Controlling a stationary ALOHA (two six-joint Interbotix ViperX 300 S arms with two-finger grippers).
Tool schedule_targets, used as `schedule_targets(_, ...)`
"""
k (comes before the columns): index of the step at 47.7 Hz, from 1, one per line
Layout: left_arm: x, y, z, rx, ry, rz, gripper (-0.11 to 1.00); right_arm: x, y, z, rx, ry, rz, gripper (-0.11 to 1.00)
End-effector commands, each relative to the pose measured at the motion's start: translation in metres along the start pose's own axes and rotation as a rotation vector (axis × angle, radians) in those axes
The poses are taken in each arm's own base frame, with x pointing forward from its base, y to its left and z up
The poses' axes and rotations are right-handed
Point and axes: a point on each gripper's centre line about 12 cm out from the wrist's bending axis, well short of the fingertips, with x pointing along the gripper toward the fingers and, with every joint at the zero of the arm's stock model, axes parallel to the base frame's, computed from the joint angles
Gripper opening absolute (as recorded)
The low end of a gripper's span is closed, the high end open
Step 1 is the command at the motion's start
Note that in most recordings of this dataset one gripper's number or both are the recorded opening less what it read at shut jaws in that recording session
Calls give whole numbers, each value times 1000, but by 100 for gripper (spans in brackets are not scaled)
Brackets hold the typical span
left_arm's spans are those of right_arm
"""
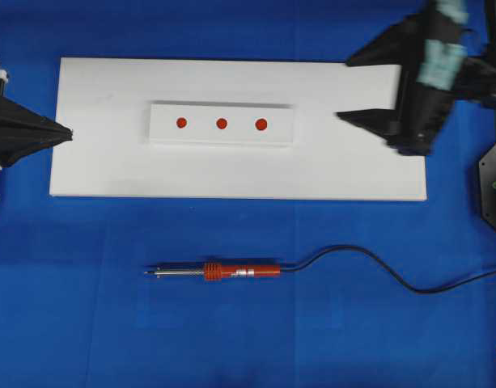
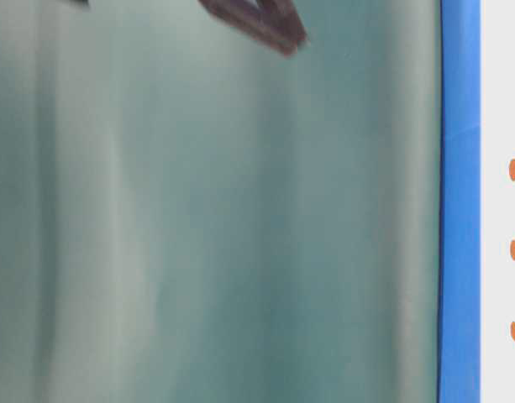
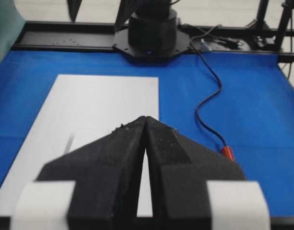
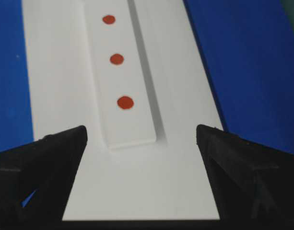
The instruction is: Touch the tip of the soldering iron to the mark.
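Blue bench (image 1: 231, 339) lay bare around the soldering iron (image 1: 231, 272), seen whole only overhead, left claw (image 1: 68, 133) pressed together, right claw (image 1: 342, 87) spread.

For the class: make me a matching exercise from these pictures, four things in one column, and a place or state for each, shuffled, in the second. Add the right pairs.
Column one
1. soldering iron
2. left gripper
3. right gripper
4. three red marks

Column two
A. jaws wide apart, over the right end of the white board
B. in a row on the raised white strip
C. jaws shut, at the board's left edge
D. lying flat on the blue cloth, untouched

Pairs: 1-D, 2-C, 3-A, 4-B
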Motion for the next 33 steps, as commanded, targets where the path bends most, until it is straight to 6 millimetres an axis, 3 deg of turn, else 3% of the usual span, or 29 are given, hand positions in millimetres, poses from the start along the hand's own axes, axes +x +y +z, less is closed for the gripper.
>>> schedule_targets(1,2,0,6,2,-18,1,0,-21,0,-3,0,-79,9,88)
schedule_targets(15,2,0,6,0,-29,1,0,-54,-4,-42,26,-138,19,88)
schedule_targets(33,2,0,6,0,-28,1,0,-59,-8,-80,68,-147,31,85)
